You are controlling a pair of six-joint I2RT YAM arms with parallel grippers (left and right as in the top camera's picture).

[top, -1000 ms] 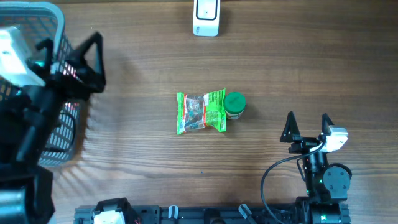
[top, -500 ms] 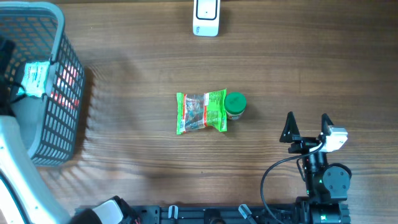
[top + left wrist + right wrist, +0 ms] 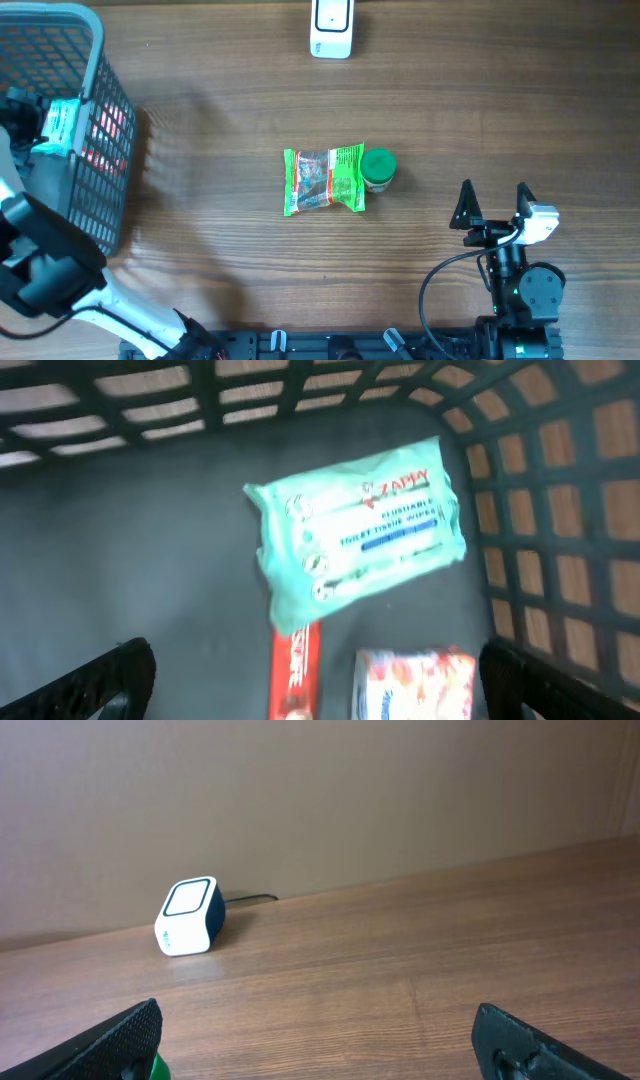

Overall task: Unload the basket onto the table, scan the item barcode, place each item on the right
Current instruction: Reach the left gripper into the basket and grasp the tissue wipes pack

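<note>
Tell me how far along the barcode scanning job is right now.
Done: nothing I can confirm as scanned; a wipes pack lies in the basket. In hand: nothing. The left claw hangs open over the wipes pack, and the right claw is open and empty too. Left: the snack bag and the green-lidded jar lie mid-table, away from the scanner.

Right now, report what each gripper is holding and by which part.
Nothing is held. The left gripper hangs open over the mint-green wipes pack inside the grey plastic mesh basket; the right gripper stands open and empty above the wooden table.
</note>
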